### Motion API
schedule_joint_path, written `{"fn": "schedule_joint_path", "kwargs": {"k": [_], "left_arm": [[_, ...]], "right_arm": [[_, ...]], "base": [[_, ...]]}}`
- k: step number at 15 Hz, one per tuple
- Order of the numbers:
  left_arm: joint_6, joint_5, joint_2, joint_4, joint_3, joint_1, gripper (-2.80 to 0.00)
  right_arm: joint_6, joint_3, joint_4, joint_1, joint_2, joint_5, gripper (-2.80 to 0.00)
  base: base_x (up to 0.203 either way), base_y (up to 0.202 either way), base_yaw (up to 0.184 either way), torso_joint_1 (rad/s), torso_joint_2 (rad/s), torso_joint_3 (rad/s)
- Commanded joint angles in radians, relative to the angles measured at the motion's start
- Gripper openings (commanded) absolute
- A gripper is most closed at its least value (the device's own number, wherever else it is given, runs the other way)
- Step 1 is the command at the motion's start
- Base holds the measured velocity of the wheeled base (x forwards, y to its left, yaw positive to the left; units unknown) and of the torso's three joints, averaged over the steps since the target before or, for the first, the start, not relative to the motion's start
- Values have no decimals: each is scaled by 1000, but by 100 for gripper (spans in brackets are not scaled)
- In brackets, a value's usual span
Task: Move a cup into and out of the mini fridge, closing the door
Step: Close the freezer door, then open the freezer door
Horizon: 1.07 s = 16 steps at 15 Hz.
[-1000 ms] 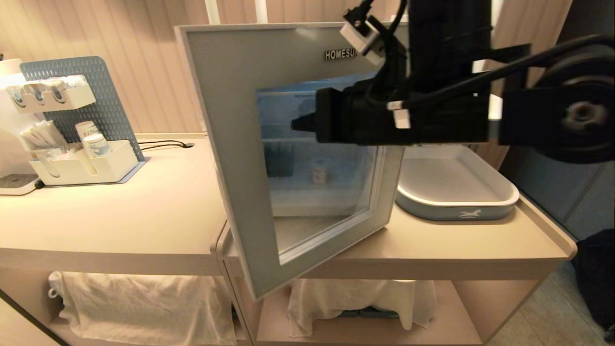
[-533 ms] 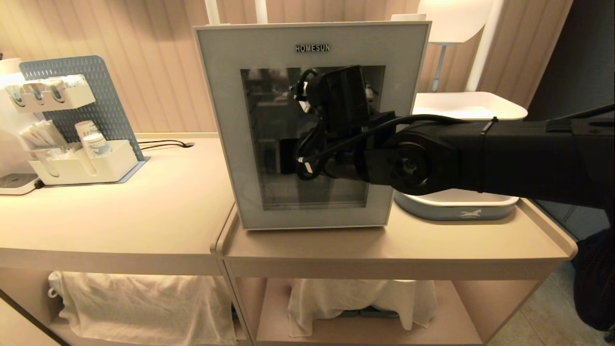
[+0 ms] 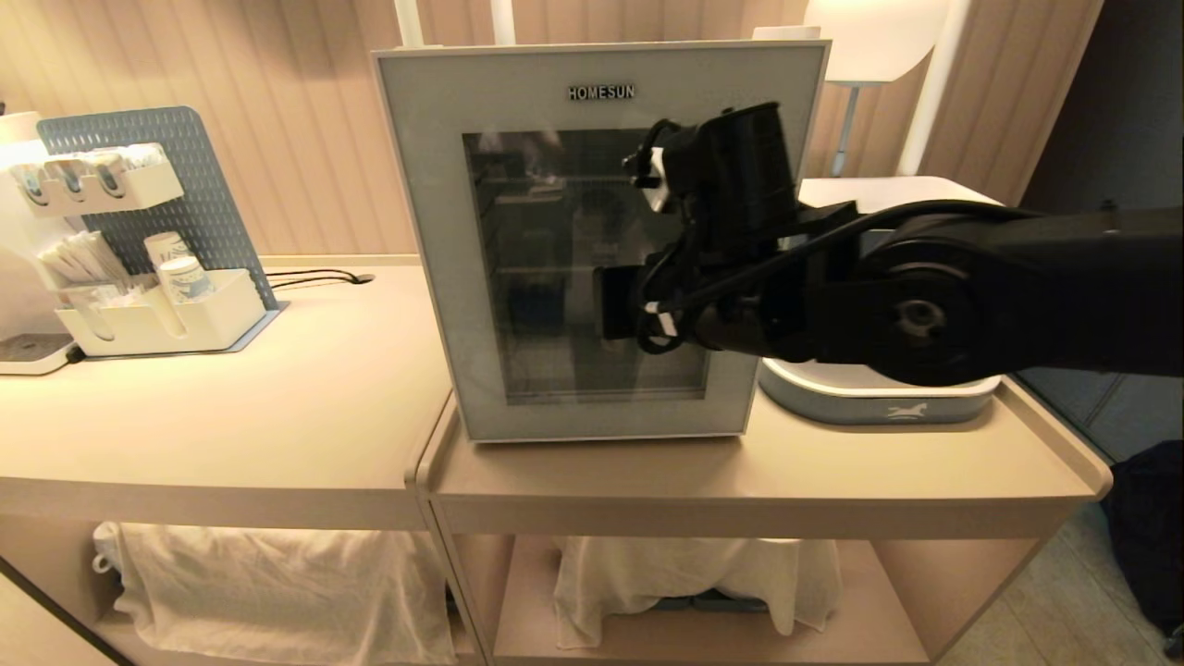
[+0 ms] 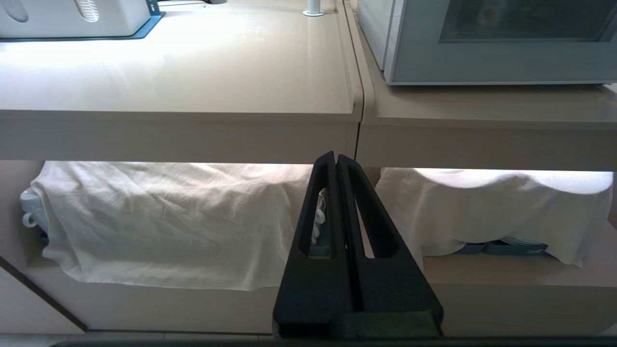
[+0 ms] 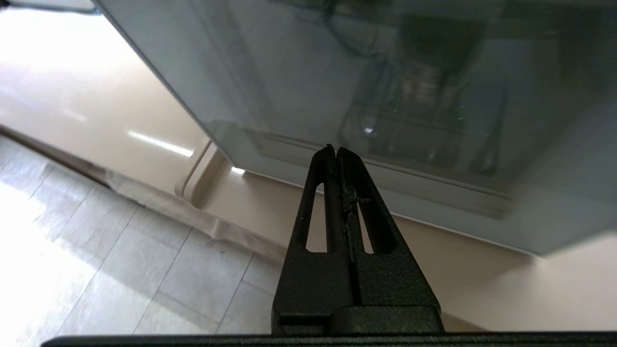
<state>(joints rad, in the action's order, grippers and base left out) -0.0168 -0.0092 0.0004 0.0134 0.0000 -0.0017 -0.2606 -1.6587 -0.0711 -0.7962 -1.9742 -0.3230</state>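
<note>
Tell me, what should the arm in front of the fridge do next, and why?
Probably draw the right gripper back from the door. The door sits flush with the mini fridge, and the fingers are pressed together, holding nothing, so little seems left to push.

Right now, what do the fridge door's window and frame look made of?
The door window looks like dark glass: glossy, and it mirrors the right arm in the right wrist view. The frame looks like glossy pale grey-blue plastic or painted metal, with faint reflections; I cannot tell which.
</note>
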Motion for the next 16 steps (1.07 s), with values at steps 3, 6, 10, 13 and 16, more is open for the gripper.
{"fn": "schedule_joint_path", "kwargs": {"k": [3, 6, 10, 13, 16], "left_arm": [[-2, 0, 0, 0, 0, 0, -280], [-2, 0, 0, 0, 0, 0, -280], [-3, 0, 0, 0, 0, 0, -280], [-3, 0, 0, 0, 0, 0, -280], [-3, 0, 0, 0, 0, 0, -280]], "right_arm": [[15, 295, 6, 21, 462, -191, -280], [33, 461, -35, 105, 800, -389, -280], [59, 590, -187, 347, 1161, -580, -280], [85, 666, -250, 421, 1348, -598, -280], [106, 695, -343, 522, 1487, -533, -280]], "base": [[0, 0, 0, 0, 0, 0], [0, 0, 0, 0, 0, 0], [0, 0, 0, 0, 0, 0], [0, 0, 0, 0, 0, 0], [0, 0, 0, 0, 0, 0]]}}
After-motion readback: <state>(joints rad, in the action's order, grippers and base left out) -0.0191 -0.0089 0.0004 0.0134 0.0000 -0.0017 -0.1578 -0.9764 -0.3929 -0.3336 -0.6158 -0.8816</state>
